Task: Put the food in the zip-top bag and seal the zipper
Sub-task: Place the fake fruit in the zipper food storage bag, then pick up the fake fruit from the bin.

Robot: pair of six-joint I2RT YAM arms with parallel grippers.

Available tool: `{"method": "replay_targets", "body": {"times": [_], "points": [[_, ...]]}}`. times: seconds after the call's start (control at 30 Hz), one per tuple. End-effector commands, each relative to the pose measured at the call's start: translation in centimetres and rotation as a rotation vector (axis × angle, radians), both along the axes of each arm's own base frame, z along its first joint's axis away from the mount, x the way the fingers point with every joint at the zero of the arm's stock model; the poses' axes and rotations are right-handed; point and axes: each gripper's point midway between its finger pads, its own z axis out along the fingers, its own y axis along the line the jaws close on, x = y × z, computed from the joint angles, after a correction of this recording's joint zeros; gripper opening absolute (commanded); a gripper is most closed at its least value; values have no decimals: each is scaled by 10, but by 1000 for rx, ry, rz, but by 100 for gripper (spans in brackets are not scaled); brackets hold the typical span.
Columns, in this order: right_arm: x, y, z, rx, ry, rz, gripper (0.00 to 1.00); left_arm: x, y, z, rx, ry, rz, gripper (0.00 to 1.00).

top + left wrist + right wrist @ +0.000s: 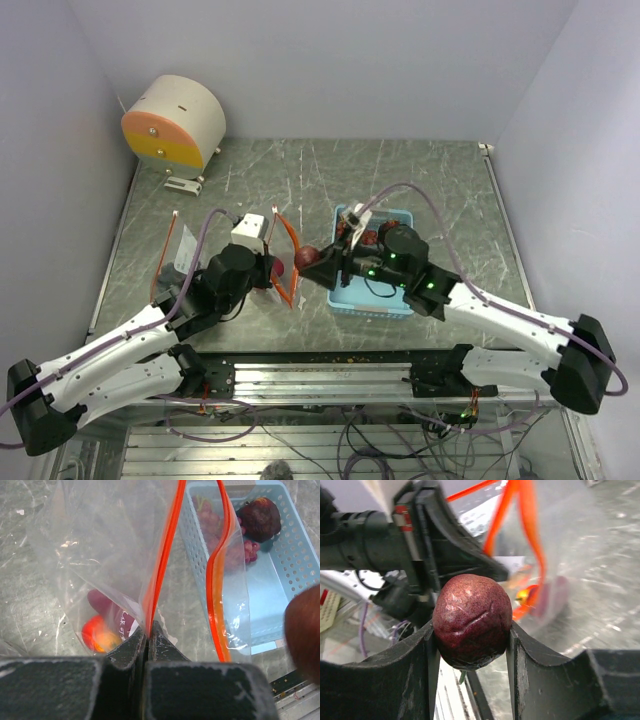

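Bases of both arms sit at the bottom edge of the top view, and the forearms converge toward mid-frame. There the left gripper (277,270) and the right gripper (312,258) come very near each other, with only a narrow gap between them. The widest open stretch of the green marbled tabletop (440,180) lies toward the upper right.

The left wrist view shows what the overhead cannot. The left gripper's fingers are pressed together on one lip of the orange-red zipper strip (161,565), holding up the clear crinkly plastic zip-top bag (90,545). The other lip bows away to the right, so the mouth gapes. A red-orange round fruit (97,632) and a purple piece (107,605) lie in the bag at lower left.

The right wrist view shows the right gripper's fingers spread part way and clamped on a round dark red fruit (472,615). It sits just in front of the bag's mouth and touches neither lip.

Just beyond the bag, the light blue perforated plastic tray (270,600) holds another dark round fruit (259,519) and a pinkish berry cluster (250,550). Farthest off, at upper left of the top view, a cream and orange drum-shaped object (175,122) stands well apart.
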Motion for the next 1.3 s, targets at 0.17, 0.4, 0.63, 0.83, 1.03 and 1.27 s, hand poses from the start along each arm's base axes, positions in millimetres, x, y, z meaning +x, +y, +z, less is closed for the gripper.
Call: {"method": "replay_targets", "body": {"times": [0.17,0.4,0.63,0.83,1.03,1.27], "points": [[15,53,31,162,-63,26,15,-3,-10,6,-39,10,-37,7],[66,65,-11,56,18,-183,21,-13,-12,21,-108,-7,-82,7],[108,36,-52,-299,16,-543,70,-18,-10,39,-139,-28,-98,7],[90,24,-43,-375,-63,-502,100,-7,9,29,-52,-43,-4,7],[32,30,-15,-269,-105,-182,100,10,15,-6,25,-34,98,7],[48,-42,4,-198,-73,-516,100,20,0,-17,65,-11,75,7]]}}
